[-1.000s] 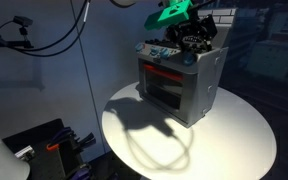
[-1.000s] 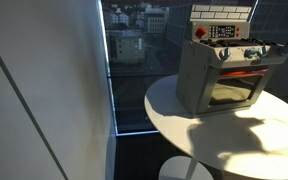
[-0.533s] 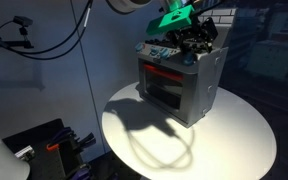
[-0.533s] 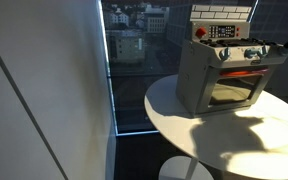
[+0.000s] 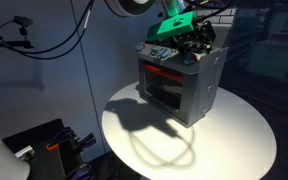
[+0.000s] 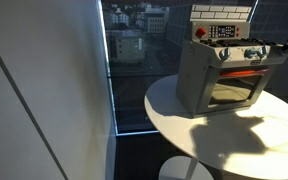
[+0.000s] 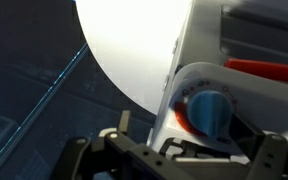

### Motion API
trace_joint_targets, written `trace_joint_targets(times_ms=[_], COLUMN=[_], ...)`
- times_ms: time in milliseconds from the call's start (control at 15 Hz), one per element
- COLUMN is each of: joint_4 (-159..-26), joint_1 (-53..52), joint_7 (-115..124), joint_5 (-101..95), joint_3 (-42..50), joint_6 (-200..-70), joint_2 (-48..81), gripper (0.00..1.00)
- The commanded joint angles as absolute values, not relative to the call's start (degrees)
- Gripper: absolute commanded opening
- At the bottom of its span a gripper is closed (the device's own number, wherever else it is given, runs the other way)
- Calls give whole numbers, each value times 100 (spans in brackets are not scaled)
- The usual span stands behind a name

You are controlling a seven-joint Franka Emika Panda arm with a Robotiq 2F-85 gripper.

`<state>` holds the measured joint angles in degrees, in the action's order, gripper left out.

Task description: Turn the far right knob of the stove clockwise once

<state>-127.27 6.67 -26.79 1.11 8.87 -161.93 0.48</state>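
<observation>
We judge the approach step to be in hand. The tool [image 7: 179, 150] hangs at the front top edge of the stove [image 5: 176, 88], with its fingers apart and clamped on nothing. The far right knob [image 7: 209, 112] lies just ahead of the tool, roughly between the fingers and not yet touched. Next we would need to ease in, pinch the knob squarely, then roll the wrist clockwise once without slipping.

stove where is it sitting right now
In both exterior views the stove stands on the round white table, toward its edge, with the hand just above the stove's top.
</observation>
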Motion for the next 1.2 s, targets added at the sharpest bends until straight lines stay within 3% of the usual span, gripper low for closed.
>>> trace_joint_targets(times_ms=[0,1133], joint_4=[-12781,-12673], joint_1=[664,703], joint_7=[-3323,-4052], joint_5=[703,2048], joint_3=[862,910], joint_6=[-16325,-16069], joint_2=[-9,-8], gripper=[100,100])
